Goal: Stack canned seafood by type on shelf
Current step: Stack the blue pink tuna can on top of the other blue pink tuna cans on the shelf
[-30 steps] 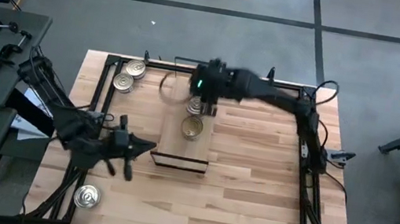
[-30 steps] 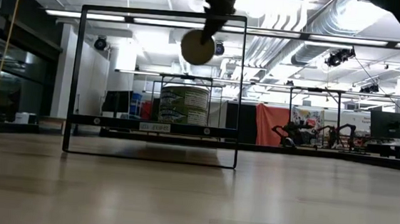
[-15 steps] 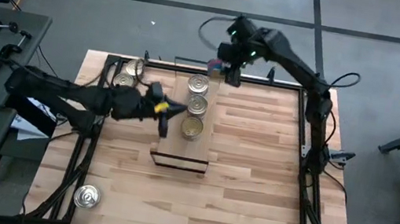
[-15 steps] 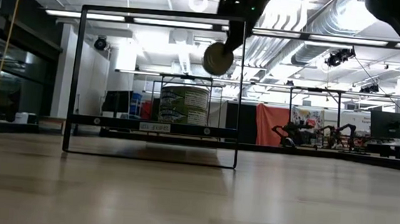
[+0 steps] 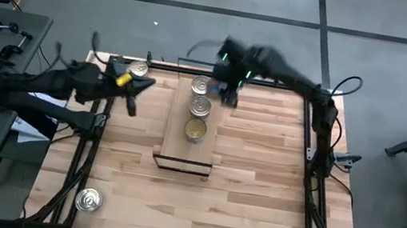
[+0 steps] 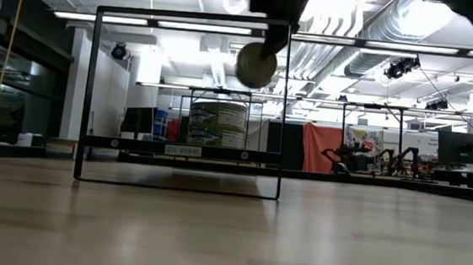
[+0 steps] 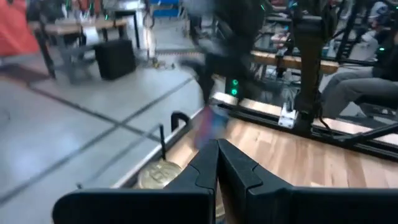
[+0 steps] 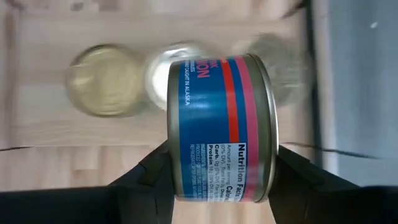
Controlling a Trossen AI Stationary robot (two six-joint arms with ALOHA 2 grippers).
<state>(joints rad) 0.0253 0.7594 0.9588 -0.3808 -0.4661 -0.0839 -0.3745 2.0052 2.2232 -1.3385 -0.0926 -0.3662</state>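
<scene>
Right arm reaches in from the tabletop's (image 5: 260,171) right side, elbow near the far right corner, forearm stretched left along the far edge. Right claw (image 5: 230,82) hangs just beside the far end of the shelf (image 5: 175,138), off its right edge, clamped on a blue-and-red labelled tin (image 8: 221,127); the tin lies on its side between the fingers (image 8: 149,171), held above the shelf. Low view: that tin (image 6: 256,65) hangs in the air near the top bar of the shelf's black frame (image 6: 91,96).

Three tins in a row on the shelf board: silver (image 5: 201,87), silver (image 5: 200,107), gold (image 5: 195,131).

Left arm is raised and extended from the left toward the far left corner. Left claw (image 5: 139,88) pinched shut, nothing in it, above the corner near a tin (image 5: 138,69) there. One more tin (image 5: 88,199) sits near the front left corner, well apart from the shelf
</scene>
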